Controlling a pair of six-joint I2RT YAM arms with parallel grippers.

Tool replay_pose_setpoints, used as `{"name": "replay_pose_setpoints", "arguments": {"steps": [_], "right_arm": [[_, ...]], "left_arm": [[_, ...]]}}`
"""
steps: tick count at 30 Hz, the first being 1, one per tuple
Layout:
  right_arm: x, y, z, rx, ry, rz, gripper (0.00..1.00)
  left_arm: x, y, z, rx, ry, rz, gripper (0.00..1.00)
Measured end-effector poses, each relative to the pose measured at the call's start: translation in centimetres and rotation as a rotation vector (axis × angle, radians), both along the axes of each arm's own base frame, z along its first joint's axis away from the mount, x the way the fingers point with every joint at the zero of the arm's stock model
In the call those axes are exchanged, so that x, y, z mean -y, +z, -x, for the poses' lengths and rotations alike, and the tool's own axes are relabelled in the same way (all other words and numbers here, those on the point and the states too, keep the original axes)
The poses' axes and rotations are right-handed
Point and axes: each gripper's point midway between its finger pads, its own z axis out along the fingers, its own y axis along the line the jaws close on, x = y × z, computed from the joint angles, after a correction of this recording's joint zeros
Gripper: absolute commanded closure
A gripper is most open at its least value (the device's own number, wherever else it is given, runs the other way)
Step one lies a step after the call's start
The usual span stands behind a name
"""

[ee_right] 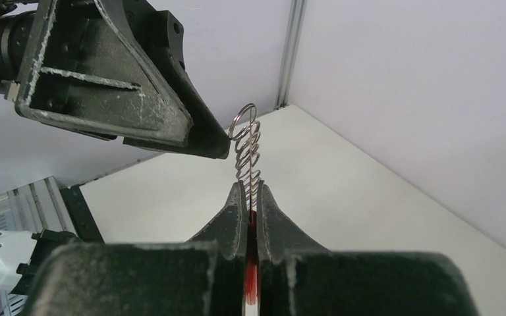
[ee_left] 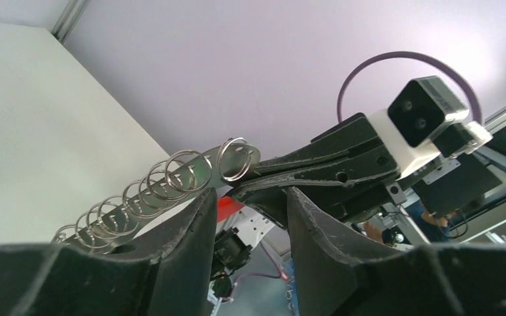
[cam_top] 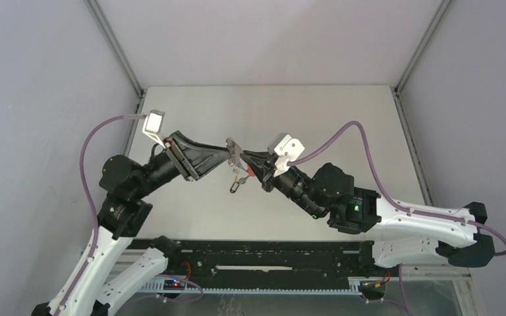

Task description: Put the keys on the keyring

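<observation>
Above the middle of the table my two grippers meet tip to tip. My right gripper [cam_top: 250,159] [ee_right: 250,187] is shut on the keyring's red band [ee_right: 251,276], and the keyring's silver wire rings [ee_right: 247,141] [ee_left: 171,176] stick out past its tips. My left gripper [cam_top: 228,155] [ee_left: 247,196] stands open with nothing between its fingers. The rings lie just outside its left finger [ee_left: 194,220]. Below the keyring [cam_top: 234,146] dangles a key with a black tag [cam_top: 236,187]. Just above that key is a small silver and orange piece [cam_top: 240,175], too small to make out.
The white table [cam_top: 316,118] has grey walls behind and on both sides, with metal posts at the back corners. A black rail [cam_top: 263,253] runs along the near edge between the arm bases. Purple cables loop from both wrists.
</observation>
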Motion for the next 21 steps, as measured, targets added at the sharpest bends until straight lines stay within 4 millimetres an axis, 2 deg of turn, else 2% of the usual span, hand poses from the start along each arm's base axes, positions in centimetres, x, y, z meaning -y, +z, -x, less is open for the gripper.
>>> {"name": "replay_pose_setpoints", "arguments": {"steps": [4,8,21], "right_arm": [[-0.2,0.0,0.2,0.000,0.005,-0.001,1.00],[-0.4,-0.2,0.4,-0.001,0.012,0.005,1.00],[-1.1,-0.4,0.3,0.000,0.011,0.002,1.00]], "left_arm": [[-0.3,0.4,0.1,-0.002,0.004,0.018,0.37],[-0.4,0.5,-0.3,-0.020,0.014,0.027,0.34],[-0.5,0.8,-0.7,-0.029,0.022,0.045,0.54]]}}
